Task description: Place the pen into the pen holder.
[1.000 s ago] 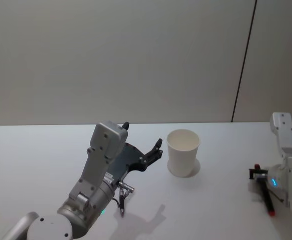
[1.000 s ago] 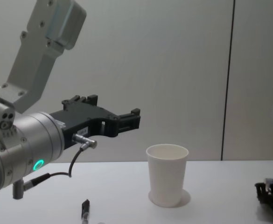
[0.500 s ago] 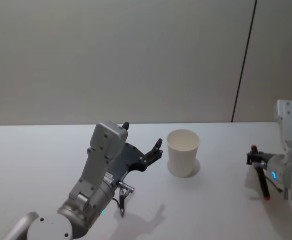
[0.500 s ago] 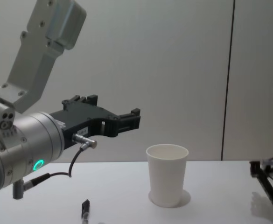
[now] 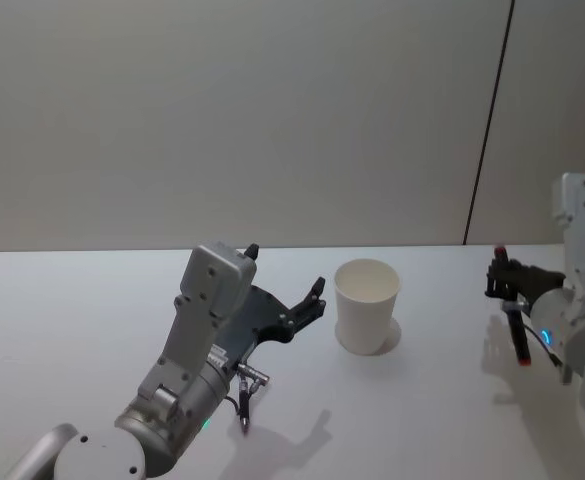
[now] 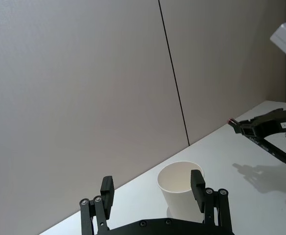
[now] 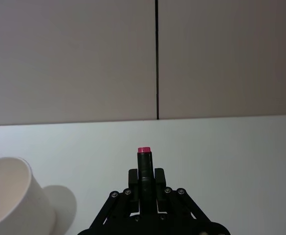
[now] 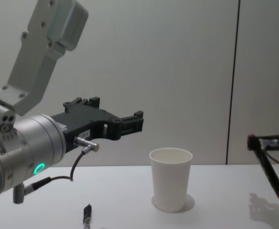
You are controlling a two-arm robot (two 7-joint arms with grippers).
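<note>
Jaws of right gripper (image 5: 503,281) pinched on black red-tipped pen (image 5: 517,335), held tip-down off white table (image 5: 92,300), ready for white tapered paper cup (image 5: 366,305) at left; left gripper (image 5: 285,270) parked near-left, jaws spread.

A plain white table (image 5: 82,310) spans the whole width of the head view and meets a pale grey wall (image 5: 222,120) at its far edge. A white paper cup (image 5: 366,308) stands upright on it, a little right of the middle, open mouth up, throwing a soft shadow onto the surface around its narrow base.
</note>
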